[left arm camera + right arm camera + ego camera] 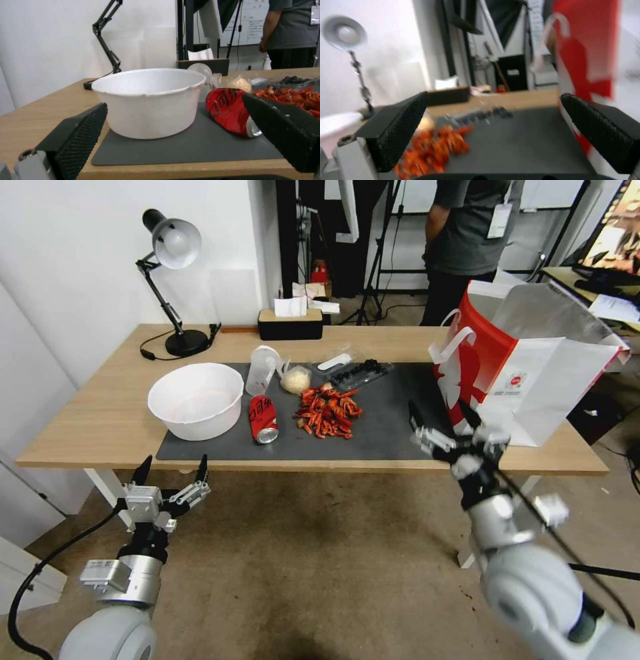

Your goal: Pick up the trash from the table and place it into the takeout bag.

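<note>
Right gripper (443, 425) hangs over the front edge of the table (87, 427), at the dark grey mat's (387, 427) front right corner, its fingers spread wide with nothing between them; the takeout bag (533, 380) stands just beside it on the right end of the table, mouth open and foil lining showing. Left gripper (172, 468) waits below the front edge near the mat's left end, likewise fully open and empty, facing the white bowl (150, 100).

All the trash lies on the mat. The bowl sits at the mat's left end; the red cola can (263, 419) lies on its side just beside it, mouth toward the front edge. A pile of red crayfish shells (328, 412) sits mid-mat, with a toppled clear plastic cup (261, 369), a clear-wrapped whitish lump (296, 379) and a dark tray (360, 373) along the mat's back edge.

Nothing appears to be bagged yet, so the step in hand looks like the first reach. The can seems the easiest start: close across its barrel, not its ends, since it could roll. Whatever is carried should be lifted well above the bag's rim before release, because the bag leans and a knock could tip it.

Writing: the can carries large black Chinese lettering, the Coca-Cola name; the bag shows a small round red logo, illegible.
</note>
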Controlling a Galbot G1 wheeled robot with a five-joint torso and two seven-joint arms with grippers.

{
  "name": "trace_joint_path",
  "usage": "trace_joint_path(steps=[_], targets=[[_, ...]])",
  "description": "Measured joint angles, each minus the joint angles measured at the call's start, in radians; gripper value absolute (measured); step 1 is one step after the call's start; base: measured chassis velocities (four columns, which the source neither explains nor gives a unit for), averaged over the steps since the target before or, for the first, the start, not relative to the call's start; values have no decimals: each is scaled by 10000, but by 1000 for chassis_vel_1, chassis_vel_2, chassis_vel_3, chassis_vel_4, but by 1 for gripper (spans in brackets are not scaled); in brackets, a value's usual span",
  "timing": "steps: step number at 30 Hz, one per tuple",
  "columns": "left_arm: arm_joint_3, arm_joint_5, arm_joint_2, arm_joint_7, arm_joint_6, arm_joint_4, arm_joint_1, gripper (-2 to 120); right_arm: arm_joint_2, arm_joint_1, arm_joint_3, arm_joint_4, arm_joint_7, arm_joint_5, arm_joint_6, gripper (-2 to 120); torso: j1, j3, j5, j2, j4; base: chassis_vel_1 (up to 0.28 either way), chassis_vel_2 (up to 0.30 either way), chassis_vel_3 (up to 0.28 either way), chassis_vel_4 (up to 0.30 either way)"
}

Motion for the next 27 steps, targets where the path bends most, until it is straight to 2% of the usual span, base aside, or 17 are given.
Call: trace_joint_path(steps=[11, 27], targets=[[41, -2, 25, 43, -1, 92, 19, 100, 712, -1187, -308, -408, 1560, -1139, -34, 100, 2, 0, 0, 0, -1, 0, 0, 0, 0], [93, 60, -23, 94, 30, 235, 79, 100, 885, -1537, -448, -506, 2118, -1196, -701, 100, 2, 1, 0, -2, -1, 0, 0, 0, 0]])
